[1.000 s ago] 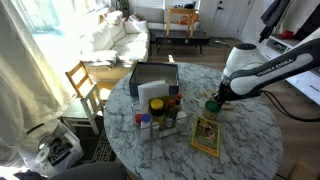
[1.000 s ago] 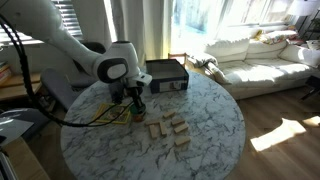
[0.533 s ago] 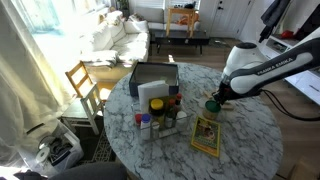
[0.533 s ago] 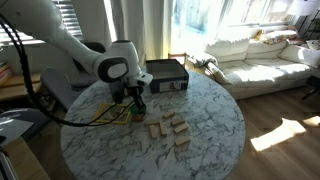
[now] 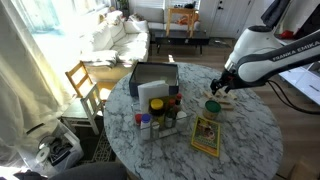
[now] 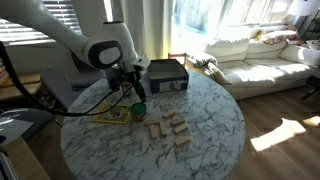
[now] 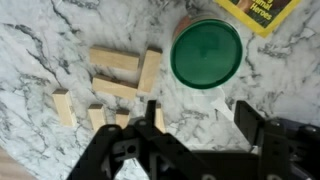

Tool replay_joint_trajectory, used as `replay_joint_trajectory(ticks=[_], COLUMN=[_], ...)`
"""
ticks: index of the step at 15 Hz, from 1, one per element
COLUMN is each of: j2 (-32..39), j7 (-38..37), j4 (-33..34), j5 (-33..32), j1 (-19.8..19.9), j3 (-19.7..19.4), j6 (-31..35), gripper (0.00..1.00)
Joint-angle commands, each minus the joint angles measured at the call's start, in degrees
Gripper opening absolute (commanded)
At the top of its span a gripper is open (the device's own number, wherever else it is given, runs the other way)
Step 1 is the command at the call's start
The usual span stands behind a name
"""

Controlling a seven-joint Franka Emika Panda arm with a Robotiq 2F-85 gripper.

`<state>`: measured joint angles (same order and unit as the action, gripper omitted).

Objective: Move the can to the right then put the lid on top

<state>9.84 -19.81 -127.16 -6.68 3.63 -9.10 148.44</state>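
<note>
The dark green lid (image 7: 206, 53) lies flat on top of the can (image 5: 212, 110), which stands on the marble table (image 5: 245, 130) and is almost wholly covered in the wrist view. In both exterior views the lid (image 5: 213, 103) (image 6: 138, 107) shows as a small green disc. My gripper (image 7: 198, 118) hangs above and beside it, open, with bare marble between its black fingers (image 7: 150, 115). It touches nothing. In the exterior views the gripper (image 5: 219, 88) (image 6: 133, 90) sits a short way above the lid.
A yellow-green booklet (image 5: 207, 135) (image 7: 255, 10) lies next to the can. Several wooden blocks (image 7: 120, 75) (image 6: 170, 128) lie nearby. A black box (image 5: 152, 78) and a cluster of jars and bottles (image 5: 158, 118) stand toward the table's edge. A wooden chair (image 5: 85, 85) is beside the table.
The gripper has opened, let go of the lid, and risen away from it. The lid stays on the can.
</note>
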Motion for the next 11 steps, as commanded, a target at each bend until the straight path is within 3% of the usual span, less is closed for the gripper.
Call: replay_joint_trajectory(ticks=[1, 6, 7, 11], j2=[-7.50, -12.69, -9.64, -11.37], j7=[4.65, 12.31, 9.20, 10.66], j4=[-5.55, -8.65, -5.38, -6.86], j5=[2.49, 6.91, 4.88, 5.61], j1=[0.64, 0.97, 0.99, 1.09], j3=[1.01, 1.83, 1.79, 2.02], j6=[0.93, -0.28, -0.19, -0.20], gripper=[1.00, 1.00, 1.00, 1.00])
